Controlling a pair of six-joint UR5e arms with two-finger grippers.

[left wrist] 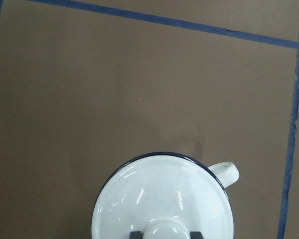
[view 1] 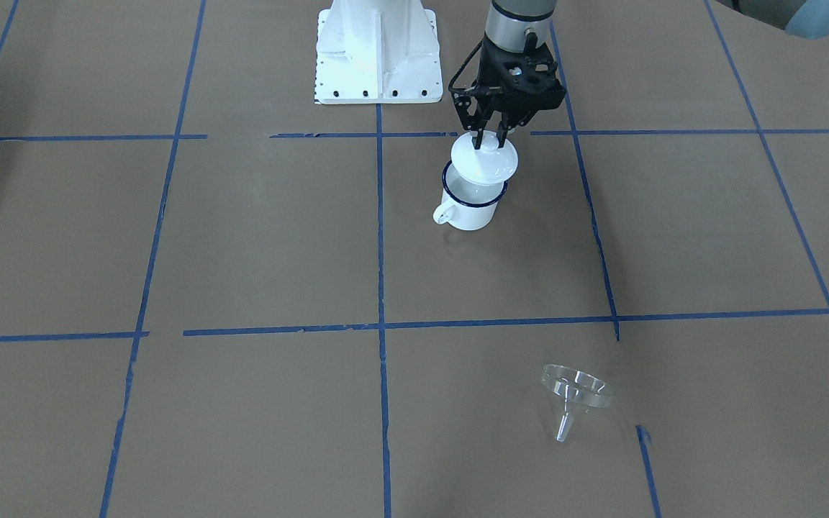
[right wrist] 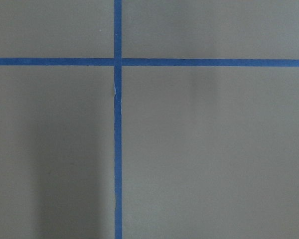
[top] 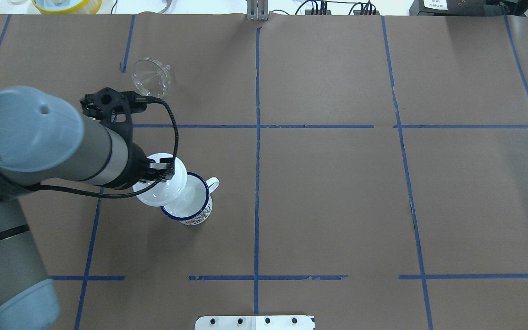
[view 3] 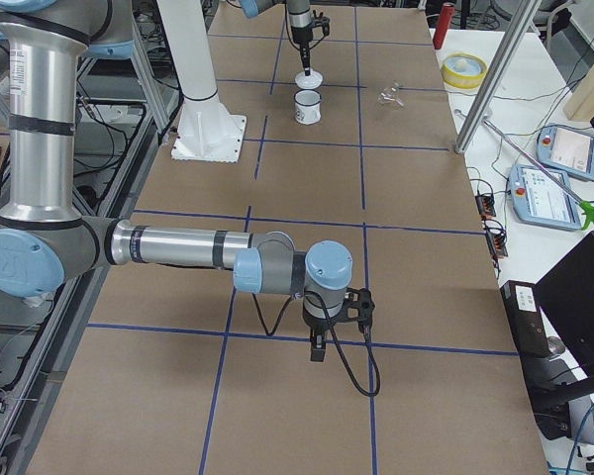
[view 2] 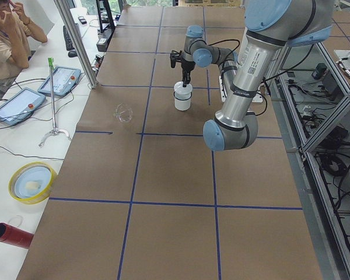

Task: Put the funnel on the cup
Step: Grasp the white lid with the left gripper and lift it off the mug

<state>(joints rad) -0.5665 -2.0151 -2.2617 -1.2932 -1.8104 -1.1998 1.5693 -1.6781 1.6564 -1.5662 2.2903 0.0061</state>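
Note:
The white enamel cup [view 1: 468, 205] with a dark blue rim stands upright on the brown table, its handle toward the view's left. My left gripper [view 1: 488, 140] is shut on the knob of a round white lid [view 1: 484, 162] and holds it just above the cup, shifted off its centre. In the left wrist view the knob [left wrist: 165, 229] sits between the fingers and the cup's handle [left wrist: 225, 172] shows beyond. The clear funnel [view 1: 576, 392] lies on its side, far from the cup; overhead it [top: 151, 77] is beyond my left arm. My right gripper [view 3: 317, 348] hangs over bare table; it is open.
The robot's white base plate [view 1: 377, 50] stands behind the cup. Blue tape lines cross the table. Off the table's far side are a yellow bowl [view 2: 31, 182], a red cylinder [view 2: 10, 234], a metal post [view 2: 76, 41] and an operator [view 2: 6, 35].

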